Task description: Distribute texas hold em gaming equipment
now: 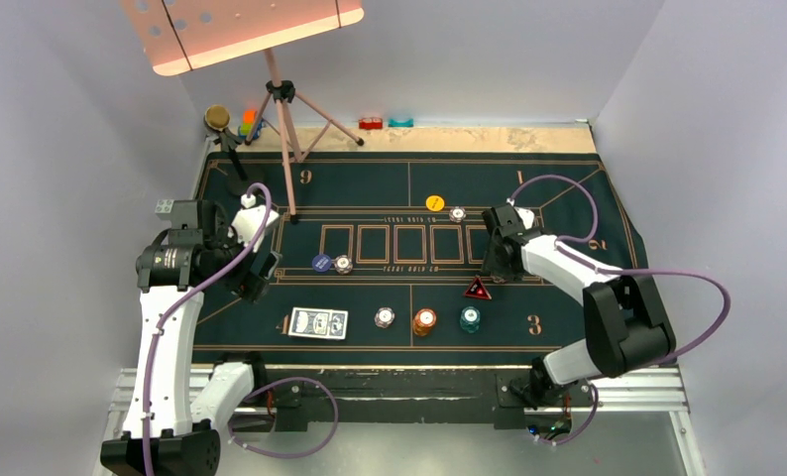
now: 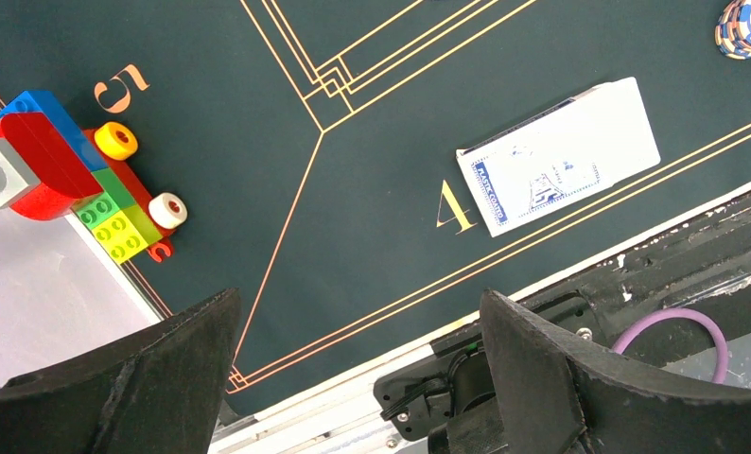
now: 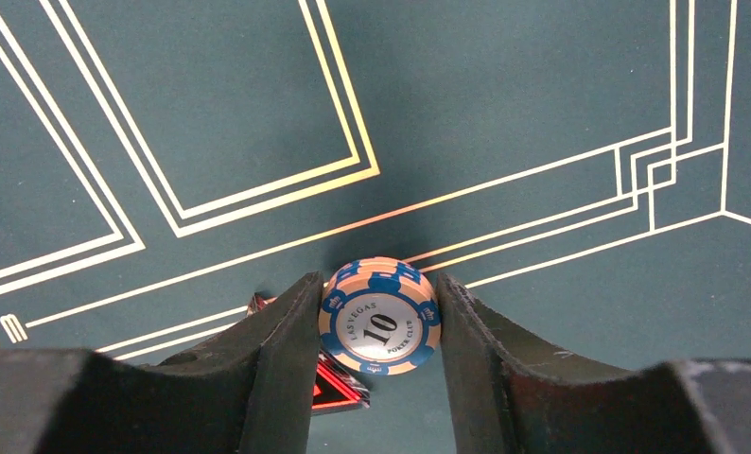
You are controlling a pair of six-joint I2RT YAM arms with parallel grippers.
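**Poker chip** (image 3: 378,317): round, with a pale face printed "LAS VEGAS 10 POKER CLUB" and a rim banded in blue and peach. Single chip or short stack, cannot tell. Pinched at its edges between the two fingers of the right tool (image 3: 376,284), above the gold lines of the dark green mat (image 3: 504,113). Whether lifted clear of the mat, cannot tell.

**Red triangular marker** (image 3: 339,390): black centre, just beside the held chip, partly hidden under one finger.

**Left tool** (image 2: 358,326): fingers spread wide, nothing between them, above the mat's near left corner by the printed 4.

**Card deck** (image 2: 558,156): white with a blue printed panel, flat on the mat beside the 4, close to the counter's front edge.

**Front row, right of the deck, each apart from the next:** white chip stack (image 1: 385,317), orange chip stack (image 1: 424,321), teal chip stack (image 1: 469,318).

**Blue disc** (image 1: 321,263): just beside a small white chip (image 1: 343,264), left of the printed card outlines.

**Yellow disc** (image 1: 434,202): beyond the outlines, near a second white chip (image 1: 457,213).

**Toy blocks** (image 2: 69,161): stacked at the mat's left edge by the 5.
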